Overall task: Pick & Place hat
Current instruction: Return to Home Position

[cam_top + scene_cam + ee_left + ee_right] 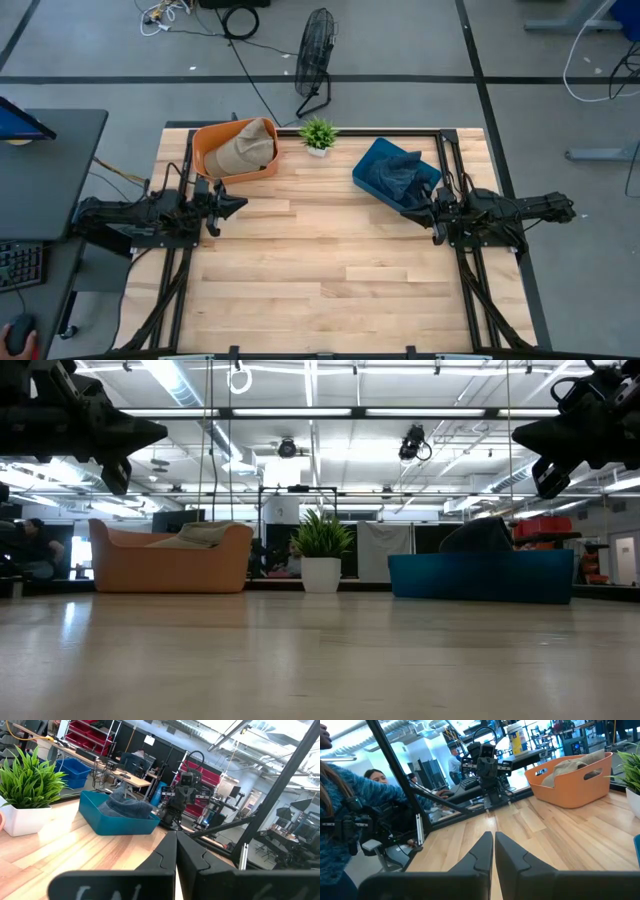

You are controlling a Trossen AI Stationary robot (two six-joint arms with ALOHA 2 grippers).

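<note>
Now nothing is held: the left fingers [167, 852] and the right fingers [484, 852] are seen pressed shut and empty, raised above the bench [320, 260] at its opposite sides. The brown caps [248, 148] are piled in the orange bin [203, 150] at the far left corner. Each arm should be folded back slowly, held high and clear of that bin and the blue bin [368, 165].

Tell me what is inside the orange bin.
The orange bin holds brown cap fabric, heaped to its rim. The top layer covers whatever lies beneath and the bin's floor, so no count is possible.
</note>
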